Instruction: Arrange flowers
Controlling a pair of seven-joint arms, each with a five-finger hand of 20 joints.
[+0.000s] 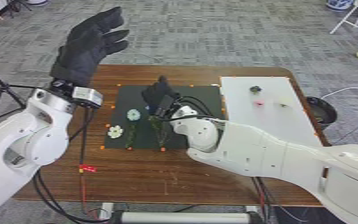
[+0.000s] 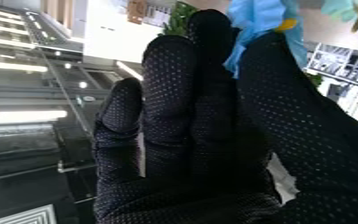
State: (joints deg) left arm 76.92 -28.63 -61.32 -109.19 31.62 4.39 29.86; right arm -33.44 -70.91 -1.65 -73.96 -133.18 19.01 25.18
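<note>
A blue flower (image 2: 243, 15) is pinched between the thumb and the fingertips of the right hand (image 1: 160, 93), its petals showing on both sides of the thumb in the right wrist view; green leaves (image 2: 181, 16) are seen just beside the fingertips. In the head view, that hand is held over the black mat (image 1: 127, 94). On the mat, a pale blue flower (image 1: 133, 115) and a cream flower (image 1: 115, 132) are seen to the left of the hand, with 2 green stems (image 1: 131, 134) nearer the robot. To the right of the mat, 3 small items (image 1: 255, 89) are spread on a white board (image 1: 264, 120), 1 dark, 1 pink and 1 pale. Both surfaces are carried by the brown table (image 1: 202, 182). The left hand (image 1: 85, 52) is held raised near the table's far left corner, its fingers loosely extended, with nothing gripped.
</note>
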